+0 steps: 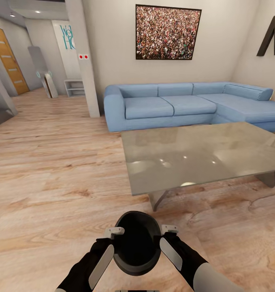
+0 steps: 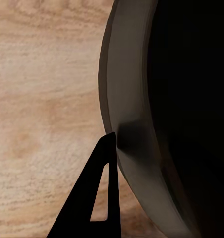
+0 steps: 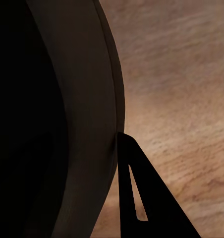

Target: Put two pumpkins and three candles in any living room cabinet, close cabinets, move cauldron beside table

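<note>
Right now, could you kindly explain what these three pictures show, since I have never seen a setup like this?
These are simulator renders from a wheeled robot with two arms. The big picture comes from its head camera, looking down over a wooden floor toward a glass coffee table and a blue sofa. Nothing lies on the tabletop. Low in that picture, the left end effector and the right end effector press on opposite sides of a black cauldron, carrying it between them. The two small pictures come from cameras at each wrist: each shows a dark finger against the cauldron's curved wall, with floor behind. Whether each end effector's own fingers are open cannot be told.
</note>
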Tool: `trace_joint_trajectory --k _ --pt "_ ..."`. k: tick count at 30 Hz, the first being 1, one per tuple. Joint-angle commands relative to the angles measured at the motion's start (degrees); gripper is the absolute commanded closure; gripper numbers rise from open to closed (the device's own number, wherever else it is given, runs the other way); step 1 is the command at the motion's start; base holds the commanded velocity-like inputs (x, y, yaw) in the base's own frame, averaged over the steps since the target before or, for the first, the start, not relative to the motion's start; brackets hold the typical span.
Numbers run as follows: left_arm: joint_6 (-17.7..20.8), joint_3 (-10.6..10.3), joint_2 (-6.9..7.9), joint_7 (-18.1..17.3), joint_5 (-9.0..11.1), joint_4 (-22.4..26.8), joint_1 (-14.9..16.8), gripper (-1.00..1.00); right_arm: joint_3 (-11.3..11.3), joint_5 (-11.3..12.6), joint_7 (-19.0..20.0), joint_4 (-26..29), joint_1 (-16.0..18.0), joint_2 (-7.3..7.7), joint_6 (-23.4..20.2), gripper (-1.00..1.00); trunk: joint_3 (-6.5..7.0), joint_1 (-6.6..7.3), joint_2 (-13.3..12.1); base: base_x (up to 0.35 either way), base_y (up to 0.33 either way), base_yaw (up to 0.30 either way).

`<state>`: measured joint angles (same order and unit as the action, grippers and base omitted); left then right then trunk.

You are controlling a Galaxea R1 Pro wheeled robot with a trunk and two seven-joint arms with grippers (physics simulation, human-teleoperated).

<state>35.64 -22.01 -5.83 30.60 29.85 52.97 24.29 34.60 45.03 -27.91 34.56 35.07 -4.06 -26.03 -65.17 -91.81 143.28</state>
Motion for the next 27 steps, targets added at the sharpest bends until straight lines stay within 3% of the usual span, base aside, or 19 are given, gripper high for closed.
trace_joint_trajectory --k 1,20,27 --pt "-0.66 -0.29 0.03 -0.45 2.15 3.47 0.06 1.0 -0.5 -0.38 -0.42 0.07 0.09 0.27 -0.33 1.0 -0.05 0.01 0.03 0.125 0.0 0.0" --pt "-0.66 -0.31 0.03 -0.45 2.15 3.46 0.06 1.0 -0.5 -0.38 -0.41 0.07 0.09 0.29 -0.34 1.0 -0.04 0.01 0.03 0.034 0.0 -0.01" --pt "-0.66 -0.31 0.03 -0.45 2.15 3.47 0.06 1.0 -0.5 -0.38 -0.41 0.07 0.09 0.25 -0.38 1.0 -1.51 -0.17 0.12 0.0 0.0 -0.076"
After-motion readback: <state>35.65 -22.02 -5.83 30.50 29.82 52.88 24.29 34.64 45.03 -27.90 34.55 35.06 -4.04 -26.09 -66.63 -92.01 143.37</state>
